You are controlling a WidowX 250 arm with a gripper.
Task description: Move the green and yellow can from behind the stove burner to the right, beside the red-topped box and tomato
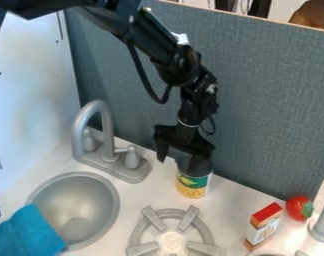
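Blue cloth (pixel 31 232) at the near left, black fingers (pixel 163 150) parted at a can (pixel 193 182).
The cloth, cut off below, lies over the rim of a grey sink (pixel 112 205); behind stands a grey faucet (pixel 108 135). The fingers point down, spread apart, one clear of the can's left side, the other over its dark upper part. The can stands upright on the counter (pixel 235 200) near the blue-grey panel (pixel 271 100). It looks stiff and smooth, likely slippery and, if full, fairly heavy; its straight sides offer the best hold. Its top is hard to make out against the finger, and contact is unclear. The burner (pixel 148 248) is cut off below; rightward, a red-topped carton (pixel 263 227) leans beside a tomato (pixel 297 207).
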